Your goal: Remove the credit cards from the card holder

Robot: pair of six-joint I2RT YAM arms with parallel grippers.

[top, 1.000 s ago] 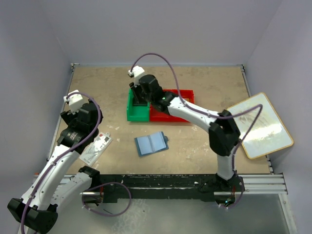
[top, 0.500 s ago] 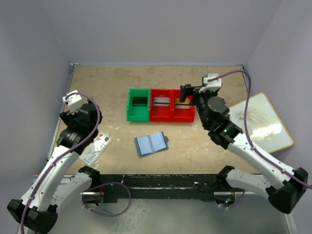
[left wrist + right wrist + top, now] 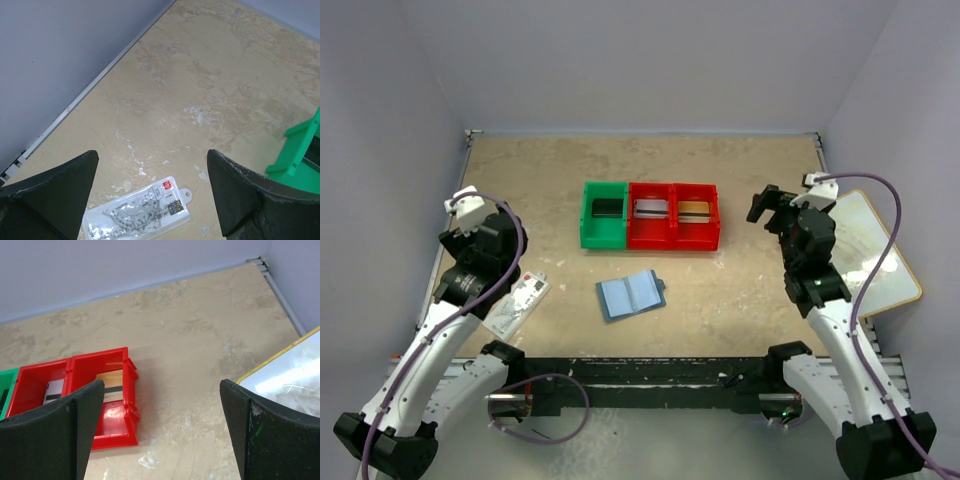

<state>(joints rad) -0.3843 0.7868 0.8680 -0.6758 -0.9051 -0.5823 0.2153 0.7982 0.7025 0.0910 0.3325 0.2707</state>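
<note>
The card holder point(image 3: 631, 295) is a blue wallet lying open and flat on the table in front of the bins, with no gripper near it. A dark credit card point(image 3: 607, 208) lies in the green bin point(image 3: 602, 238). A silver-grey card point(image 3: 651, 208) and a gold card point(image 3: 695, 209) lie in the two red bins point(image 3: 675, 240). My right gripper point(image 3: 765, 203) hovers open and empty to the right of the bins; its wrist view shows the gold card point(image 3: 112, 382). At the table's left side my left gripper point(image 3: 151, 152) hangs open and empty.
A white packet with red marks point(image 3: 518, 300) lies under the left gripper, also visible as the packet point(image 3: 140, 212) in the left wrist view. A yellow-framed whiteboard point(image 3: 855, 255) overhangs the table's right edge. Walls close in the table on three sides.
The right arm swung away from over the green bin to the right side of the table, and its jaws stand open. The left arm stayed nearly still.
</note>
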